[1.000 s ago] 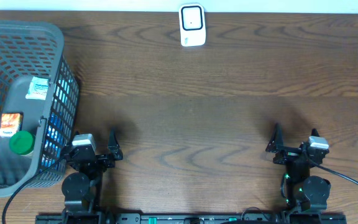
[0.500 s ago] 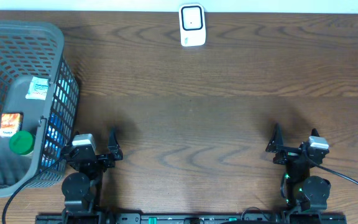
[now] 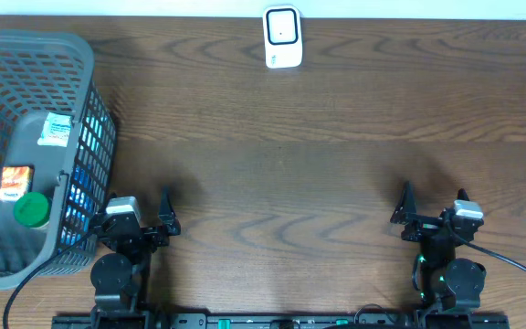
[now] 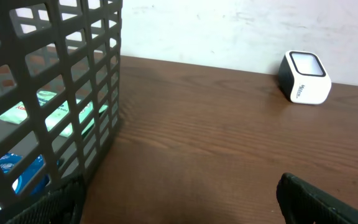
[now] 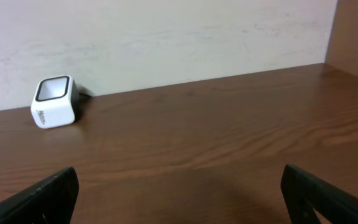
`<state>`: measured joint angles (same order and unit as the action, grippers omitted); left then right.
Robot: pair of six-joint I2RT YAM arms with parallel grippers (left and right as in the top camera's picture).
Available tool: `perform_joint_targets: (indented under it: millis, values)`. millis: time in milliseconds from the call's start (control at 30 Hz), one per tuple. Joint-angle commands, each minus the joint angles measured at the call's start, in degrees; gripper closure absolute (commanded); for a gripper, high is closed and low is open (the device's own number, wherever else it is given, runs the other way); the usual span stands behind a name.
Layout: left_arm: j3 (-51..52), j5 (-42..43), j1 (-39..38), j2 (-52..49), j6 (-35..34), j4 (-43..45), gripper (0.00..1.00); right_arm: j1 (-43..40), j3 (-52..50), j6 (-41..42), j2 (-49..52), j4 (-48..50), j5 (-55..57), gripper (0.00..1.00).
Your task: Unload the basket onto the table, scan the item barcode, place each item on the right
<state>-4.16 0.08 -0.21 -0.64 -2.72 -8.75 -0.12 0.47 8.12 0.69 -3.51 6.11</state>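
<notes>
- Spanning every view, the dark wood-grain table (image 3: 318,155) carries everything else, and a pale wall (image 5: 166,37) rises behind its far edge.
- Filling the table's left end, a grey plastic mesh basket (image 3: 26,46) stands upright; in the left wrist view its gridded side wall (image 4: 73,93) looms close on the left.
- At the near edge, the left gripper (image 4: 185,208) is raised over the table just beside the basket's near right corner. Its jaws are spread wide with bare wood between the dark fingertips (image 4: 328,199), gripping nothing.
- Well apart from it, toward the near right corner, the right gripper (image 5: 179,205) is likewise raised and spread fully, its fingertips (image 5: 36,199) at the frame's bottom corners and nothing between them.
- Inside the basket, a few items rest on its grey floor.
- A white scanner (image 3: 282,37) with a dark window on top stands at the far edge near the middle, well apart from both arms and from the basket.
- Blue packets (image 3: 82,178) show through the basket's mesh; what they are I cannot tell.
- A jar with a green cap (image 3: 32,208) stands in the basket's near part.
- An orange packet (image 3: 15,181) lies just beyond the cap, and a white and teal packet lies farther back in the basket; no barcode can be made out on either.
</notes>
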Motion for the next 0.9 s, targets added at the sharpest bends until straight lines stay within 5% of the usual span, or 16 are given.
perform_joint_targets:
  millis: [0,567,867]
  values:
    - [1.7,0.6,-0.2,0.4,0.7,0.0,0.02,0.4,-0.2,0.6,-0.3,-0.1,0.7,0.01]
    - [-3.1,13.7,-0.4,-3.1,-4.5,-2.2,0.02,0.4,-0.2,0.6,-0.3,-0.1,0.7,0.01]
    - [-35.7,13.7,-0.4,-26.2,-4.9,-17.8,0.02,0.4,-0.2,0.6,-0.3,-0.1,0.7,0.01]
